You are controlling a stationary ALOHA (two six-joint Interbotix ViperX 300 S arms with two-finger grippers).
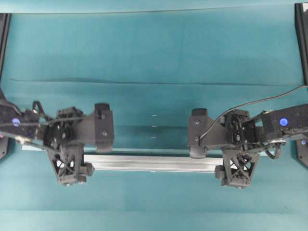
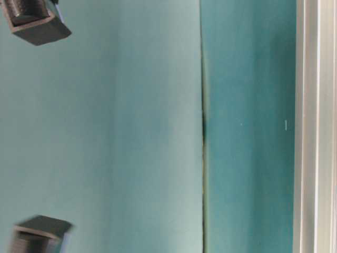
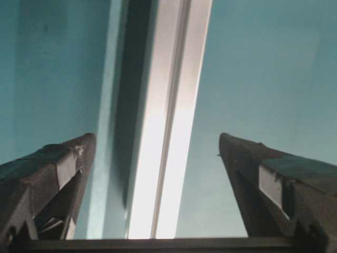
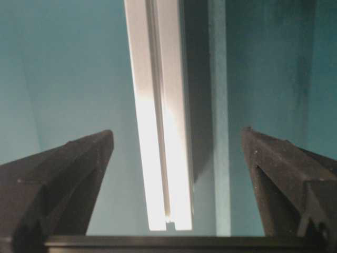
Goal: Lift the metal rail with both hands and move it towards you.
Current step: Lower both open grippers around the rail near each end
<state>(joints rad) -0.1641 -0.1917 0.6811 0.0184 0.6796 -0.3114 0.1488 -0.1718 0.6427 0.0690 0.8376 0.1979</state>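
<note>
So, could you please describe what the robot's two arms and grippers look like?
Both are matte black. The left gripper and right gripper have lattice-framed bodies and blocky fingers. Thin black cables trail along them, and each arm carries a round blue mark.

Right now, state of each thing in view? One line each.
metal rail: lying flat on the table, ungripped, running between both pairs of fingers.
left gripper: open, fingers either side of the rail, not touching it.
right gripper: open, fingers either side of the rail, not touching it.
</note>
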